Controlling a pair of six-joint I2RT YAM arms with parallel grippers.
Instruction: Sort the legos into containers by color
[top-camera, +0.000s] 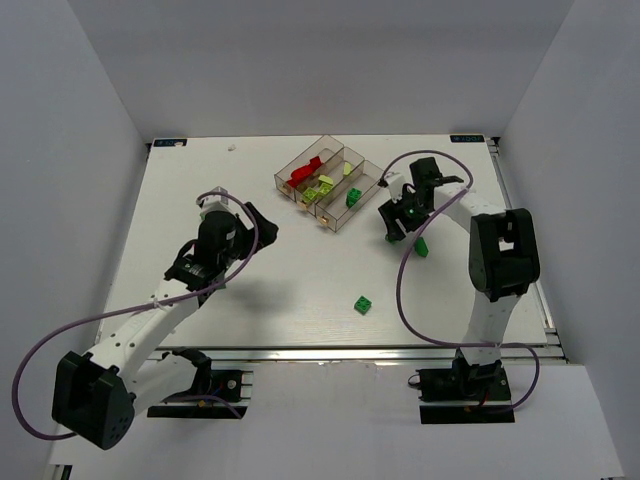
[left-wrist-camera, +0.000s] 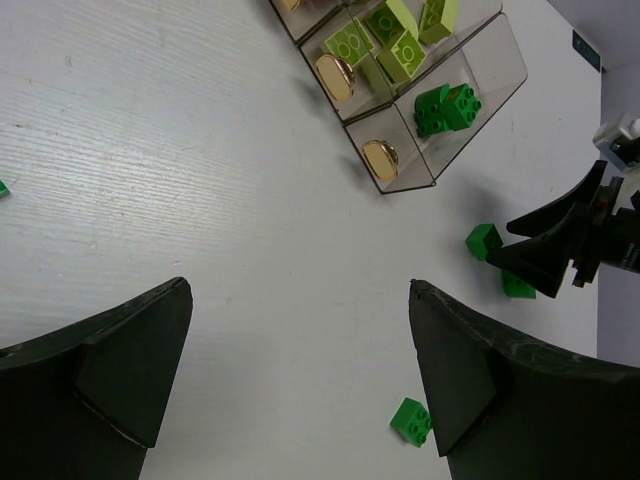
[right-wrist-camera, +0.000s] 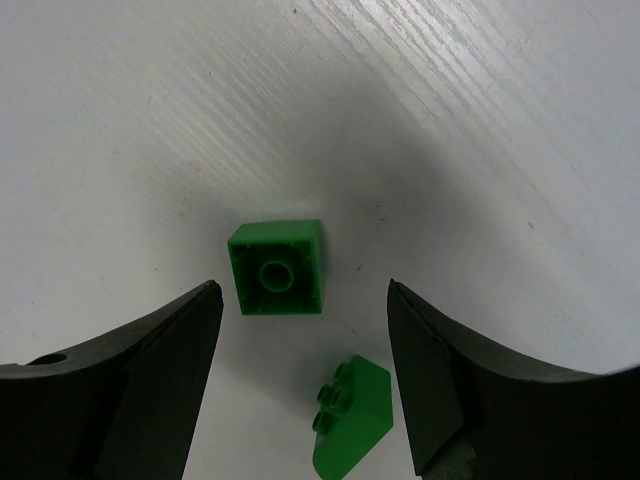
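Right wrist view first, Mara: where does the brick lie against the tool?

Jon, a dark green brick lies upside down on the white table, hollow underside up, right between the tips of the right gripper. That gripper is spread wide and grips nothing. The brick sits nearer the finger on the picture's left, with only a thin strip of table between them. The gap to the other finger is wide.

Anything else close by?

A second green brick lies on its side nearer the wrist, studs turned sideways. It is also between the two fingers and apart from the first.

And from above?

In the top external view the right gripper points down at the table just right of the containers. One green brick shows just beside it, and I cannot tell which of the two it is. A third green brick lies alone nearer the arm bases, well apart from both grippers.

What is in the containers?

One compartment holds red legos, the next pale yellow-green ones, and the one nearest the right gripper dark green ones.

And the other arm?

The left gripper is left of the containers. In the left wrist view its fingers stand wide apart, with bare table and a green brick in view between them.
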